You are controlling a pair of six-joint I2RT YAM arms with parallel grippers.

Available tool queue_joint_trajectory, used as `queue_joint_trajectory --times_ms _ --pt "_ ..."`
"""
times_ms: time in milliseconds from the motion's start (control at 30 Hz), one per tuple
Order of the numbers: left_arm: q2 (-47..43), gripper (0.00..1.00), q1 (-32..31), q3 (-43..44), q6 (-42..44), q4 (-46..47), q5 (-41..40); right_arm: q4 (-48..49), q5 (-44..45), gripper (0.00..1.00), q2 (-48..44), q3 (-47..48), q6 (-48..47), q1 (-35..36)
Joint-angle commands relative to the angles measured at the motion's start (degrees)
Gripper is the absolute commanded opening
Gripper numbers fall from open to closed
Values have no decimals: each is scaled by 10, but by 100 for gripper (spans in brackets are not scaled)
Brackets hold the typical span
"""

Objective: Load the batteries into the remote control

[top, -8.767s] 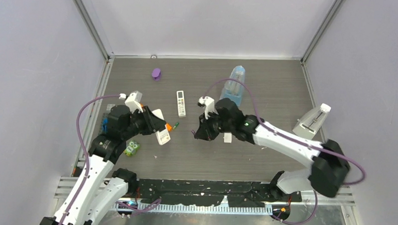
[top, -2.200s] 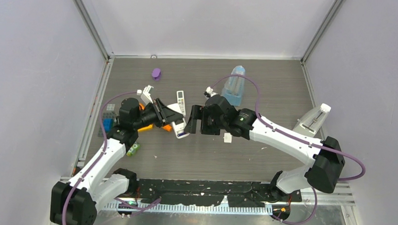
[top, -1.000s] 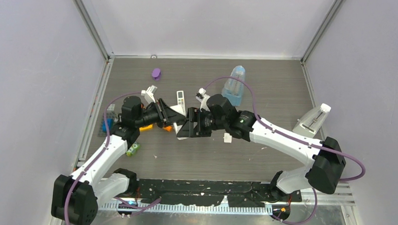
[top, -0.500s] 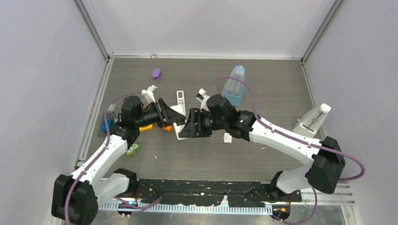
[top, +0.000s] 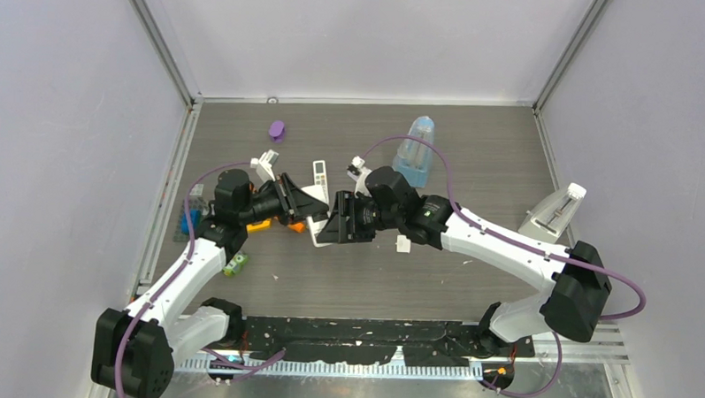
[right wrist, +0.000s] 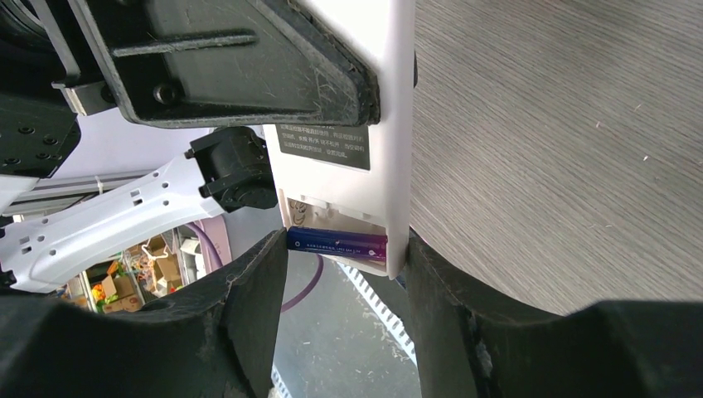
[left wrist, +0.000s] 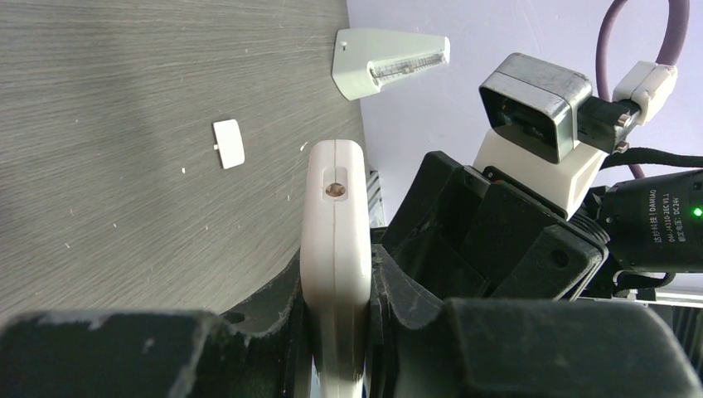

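Holding the white remote [left wrist: 336,215] edge-on above the surface [top: 492,160], the left tool [left wrist: 336,332] is clamped across its two broad faces. The right tool [right wrist: 344,278] is closed lengthwise on a purple battery [right wrist: 336,243], which sits at the mouth of the open compartment. The remote's side wall seems caught between the cell's far end and the other finger. The cell looks light, rigid and smooth-wrapped, so it would likely roll or squirt out if squeezed off-centre. Gripping it by the ends leaves its sides free to seat. The remote's plastic shell looks stiff but slick, best held mid-body
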Motion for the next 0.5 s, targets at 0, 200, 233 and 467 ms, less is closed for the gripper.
queue_joint_trajectory --times_ms 0,200,233,467 --pt "-1 0 0 21 -47 77 28 21 -8 37 13 19 0 4" --pt "4 0 0 8 -124 150 51 18 -11 23 22 19 -4 4" --pt "7 0 0 6 -139 162 56 19 -11 22 24 19 -4 4" --pt "12 0 0 -7 -216 230 67 6 10 24 20 13 -12 3"
